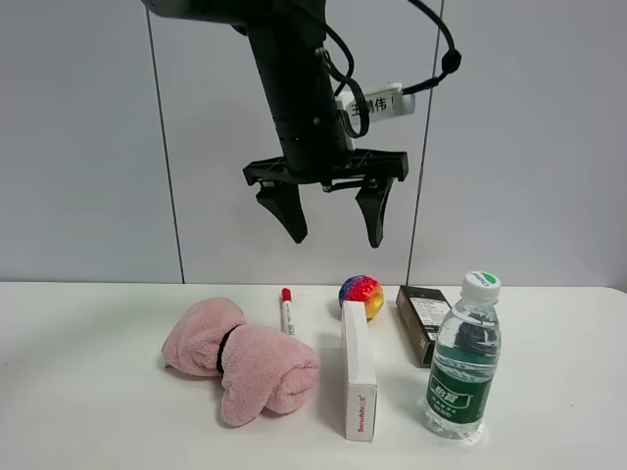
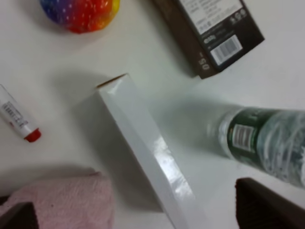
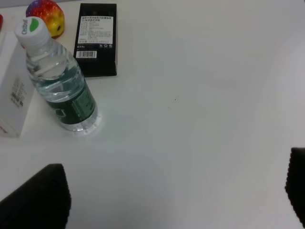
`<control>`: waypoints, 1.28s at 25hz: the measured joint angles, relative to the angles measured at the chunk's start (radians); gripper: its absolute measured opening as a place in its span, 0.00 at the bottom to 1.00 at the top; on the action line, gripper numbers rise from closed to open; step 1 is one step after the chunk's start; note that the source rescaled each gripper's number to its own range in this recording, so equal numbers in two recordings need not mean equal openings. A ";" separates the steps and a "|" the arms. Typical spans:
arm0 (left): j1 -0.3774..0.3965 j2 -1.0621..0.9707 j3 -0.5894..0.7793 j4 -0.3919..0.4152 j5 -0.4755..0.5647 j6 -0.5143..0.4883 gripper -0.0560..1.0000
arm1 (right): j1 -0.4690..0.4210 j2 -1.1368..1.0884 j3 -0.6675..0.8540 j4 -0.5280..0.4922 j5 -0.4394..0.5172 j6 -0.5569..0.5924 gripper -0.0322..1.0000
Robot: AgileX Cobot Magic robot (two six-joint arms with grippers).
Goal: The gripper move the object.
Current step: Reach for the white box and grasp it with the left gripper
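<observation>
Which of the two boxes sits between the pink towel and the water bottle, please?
The long white box; the smaller dark box lies farther back, beside the colourful ball.

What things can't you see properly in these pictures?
- Exterior high view: the arm above the gripper is cut off by the top edge, and the second arm is out of frame.
- Left wrist view: the water bottle is blurred, and the white box runs off the picture's edge.
- Right wrist view: the print on the dark box is too small to read, and the white box is cut by the edge.
</observation>
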 joint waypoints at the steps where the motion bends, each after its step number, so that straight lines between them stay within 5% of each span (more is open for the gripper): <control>1: 0.000 0.009 0.000 0.000 0.001 -0.017 1.00 | 0.000 0.000 0.000 0.000 0.000 0.000 1.00; 13: 0.000 0.109 -0.001 -0.081 0.003 -0.081 1.00 | 0.000 0.000 0.000 0.000 0.000 0.000 1.00; 32: -0.037 0.190 -0.011 -0.031 -0.032 -0.154 1.00 | 0.000 0.000 0.000 0.000 0.000 0.000 1.00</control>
